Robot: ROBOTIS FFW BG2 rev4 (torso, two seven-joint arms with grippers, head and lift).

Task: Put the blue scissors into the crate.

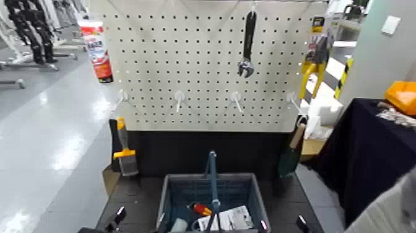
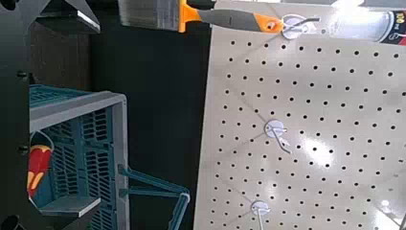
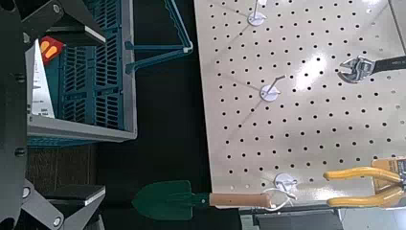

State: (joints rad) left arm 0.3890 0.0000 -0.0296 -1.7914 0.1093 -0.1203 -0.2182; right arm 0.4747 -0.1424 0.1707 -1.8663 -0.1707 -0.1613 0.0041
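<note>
The grey-blue slotted crate (image 1: 168, 199) with its blue handle bar (image 1: 212, 180) stands low in the middle of the head view, below the pegboard. A white printed card (image 1: 232, 218) lies inside it at the front right, next to a red and yellow item (image 1: 199, 209). I cannot make out blue scissor handles on the card. The crate also shows in the left wrist view (image 2: 91, 144) and the right wrist view (image 3: 96, 77). My left gripper (image 1: 116, 218) is low beside the crate's left side and my right gripper (image 1: 301, 223) beside its right side. Both are open and empty.
A white pegboard (image 1: 186, 68) stands behind the crate with a black wrench (image 1: 247, 43), yellow-handled pliers (image 1: 312, 68), an orange-handled brush (image 1: 124, 152) and a green trowel (image 1: 290, 155). A dark-clothed table (image 1: 371, 149) is at the right. A grey sleeve (image 1: 393, 211) shows at the bottom right.
</note>
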